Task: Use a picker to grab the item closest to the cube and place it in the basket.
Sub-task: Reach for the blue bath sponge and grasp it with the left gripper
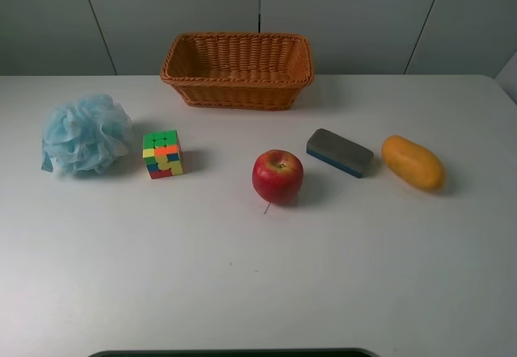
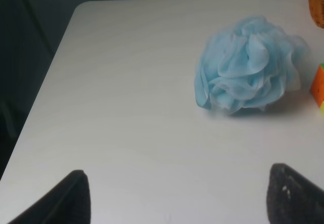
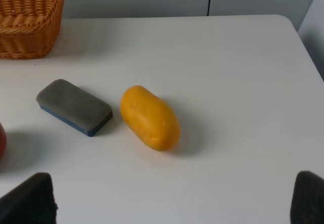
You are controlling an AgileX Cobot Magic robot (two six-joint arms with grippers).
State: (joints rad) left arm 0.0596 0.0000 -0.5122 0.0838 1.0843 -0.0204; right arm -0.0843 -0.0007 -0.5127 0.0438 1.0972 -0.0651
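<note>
A multicoloured cube (image 1: 162,154) sits on the white table left of centre. A light blue bath pouf (image 1: 85,133) lies just left of it, the nearest item. The wicker basket (image 1: 242,82) stands empty at the back centre. Neither gripper shows in the exterior view. In the left wrist view my left gripper (image 2: 177,186) is open and empty, short of the pouf (image 2: 250,64), with the cube's edge (image 2: 319,84) beside it. In the right wrist view my right gripper (image 3: 174,186) is open and empty, short of a yellow-orange fruit (image 3: 150,117).
A red apple (image 1: 277,176) sits at the table's middle. A grey and blue eraser (image 1: 340,153) and the yellow-orange fruit (image 1: 413,162) lie to its right. The eraser (image 3: 74,107) and a basket corner (image 3: 30,26) show in the right wrist view.
</note>
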